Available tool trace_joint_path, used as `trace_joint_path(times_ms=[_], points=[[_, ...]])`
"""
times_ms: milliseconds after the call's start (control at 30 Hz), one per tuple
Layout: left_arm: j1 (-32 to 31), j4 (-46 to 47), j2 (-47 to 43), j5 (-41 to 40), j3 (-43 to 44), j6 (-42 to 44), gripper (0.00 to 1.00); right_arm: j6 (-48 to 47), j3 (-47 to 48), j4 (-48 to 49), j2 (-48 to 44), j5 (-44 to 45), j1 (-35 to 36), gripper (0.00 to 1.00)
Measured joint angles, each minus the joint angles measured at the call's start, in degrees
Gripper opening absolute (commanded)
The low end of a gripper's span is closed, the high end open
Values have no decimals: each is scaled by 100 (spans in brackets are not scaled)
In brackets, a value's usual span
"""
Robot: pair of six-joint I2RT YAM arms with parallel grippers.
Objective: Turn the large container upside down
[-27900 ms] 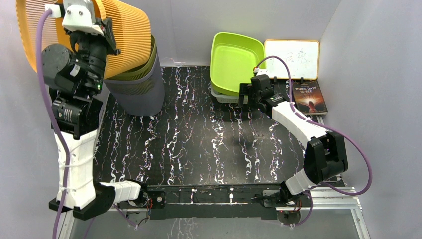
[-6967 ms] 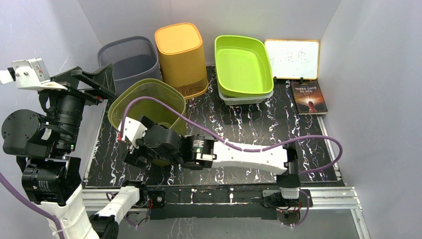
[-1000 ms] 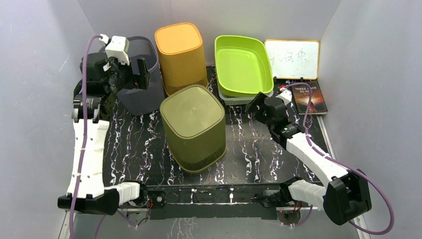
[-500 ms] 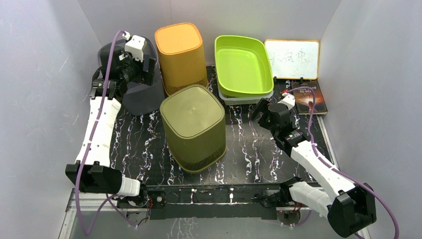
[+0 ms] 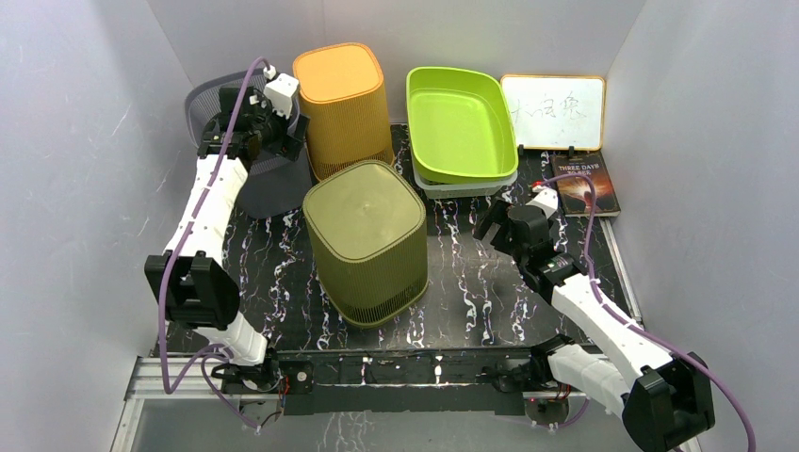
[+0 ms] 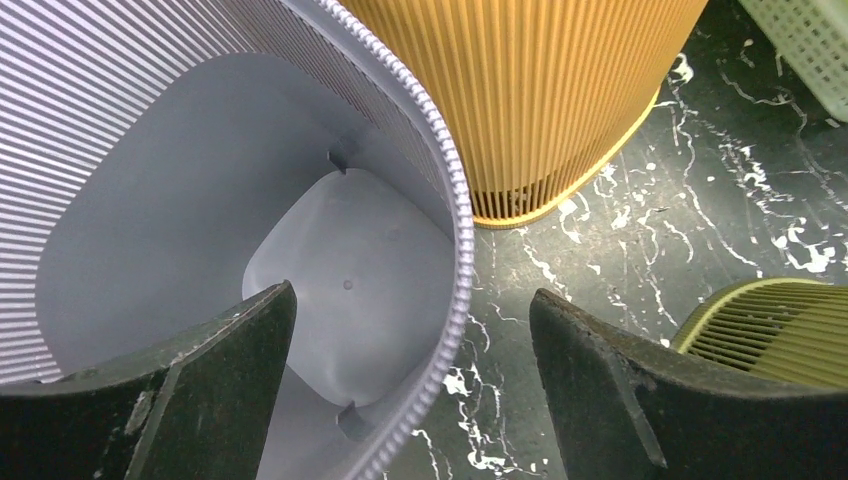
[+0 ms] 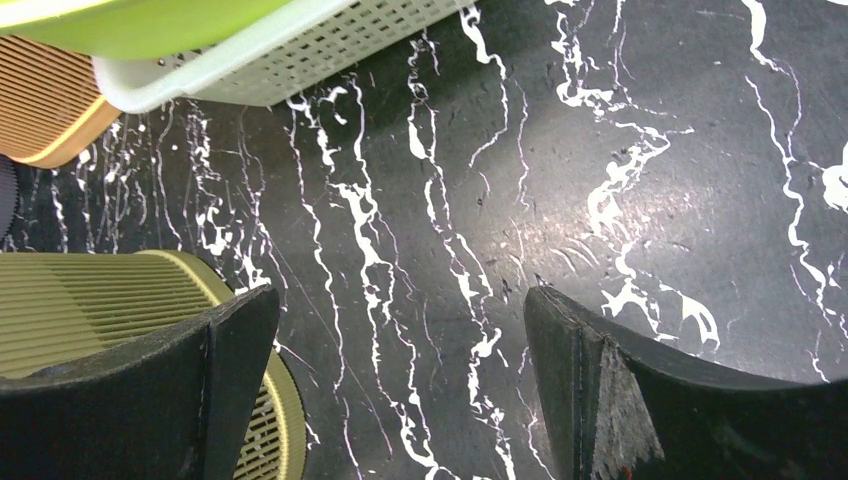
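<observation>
Straddling the grey basket (image 6: 180, 200) at its rim, our left fingers (image 6: 200, 370) stand apart, one inside and one outside, clamped on nothing. The grey basket sits upright just beside the orange basket (image 6: 560, 90), mouth up, not yet flipped. Further from the orange basket, our right fingers (image 7: 640, 390) hang released over the tabletop (image 7: 480, 200), near the olive basket (image 7: 90, 300). Risks, we judge: a thin rim pinch slips mid-turn, or the swinging basket knocks the orange basket. The grey basket's outer base is hidden.
</observation>
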Motion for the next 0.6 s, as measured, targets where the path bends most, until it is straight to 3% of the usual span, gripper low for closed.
trace_joint_path(times_ms=[300, 433, 533, 600], points=[[0, 61, 118, -289, -33, -57, 59, -20, -146, -2, -20, 46, 0, 92], [0, 98, -223, -514, -280, -181, 33, -15, -146, 13, -9, 42, 0, 92], [-13, 70, -577, -553, -494, -232, 31, -11, -146, 26, -9, 39, 0, 91], [-24, 72, -800, -656, -625, -313, 21, -7, -146, 33, -9, 35, 0, 91]])
